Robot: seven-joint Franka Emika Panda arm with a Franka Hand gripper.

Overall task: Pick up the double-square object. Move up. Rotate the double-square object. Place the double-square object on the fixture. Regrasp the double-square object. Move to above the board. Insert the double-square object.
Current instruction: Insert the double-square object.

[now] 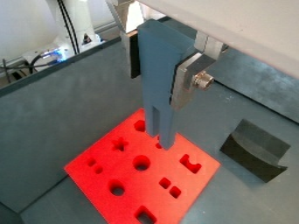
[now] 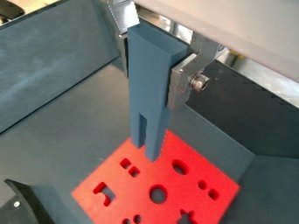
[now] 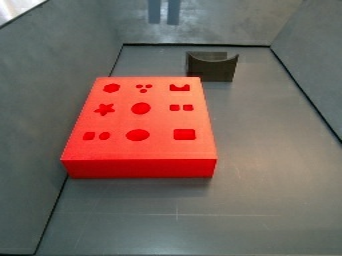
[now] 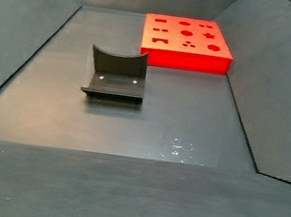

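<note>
Wrist views: end effector (image 1: 173, 83) hangs high above the board (image 1: 100, 171), its silver finger (image 1: 191, 77) pressed flat on one side of the double-square object (image 1: 160, 87); the opposite finger shows on the bar's other side, so the clamp looks closed on it.
Held piece: double-square object (image 2: 147, 92) stands upright, its notched lower end pointing down over the red board (image 2: 128, 188), clear of the surface.
Fixture in a wrist view: fixture (image 1: 256, 148) sits on the grey floor just beside the board.
Side view, board near: only the bar's lower tip (image 3: 164, 10) shows at the upper edge, well above the board (image 3: 134, 160); fixture (image 3: 211, 64) beyond it.
Side view, fixture near: fixture (image 4: 115, 74) mid-floor, board (image 4: 185, 53) behind; end effector out of frame.
</note>
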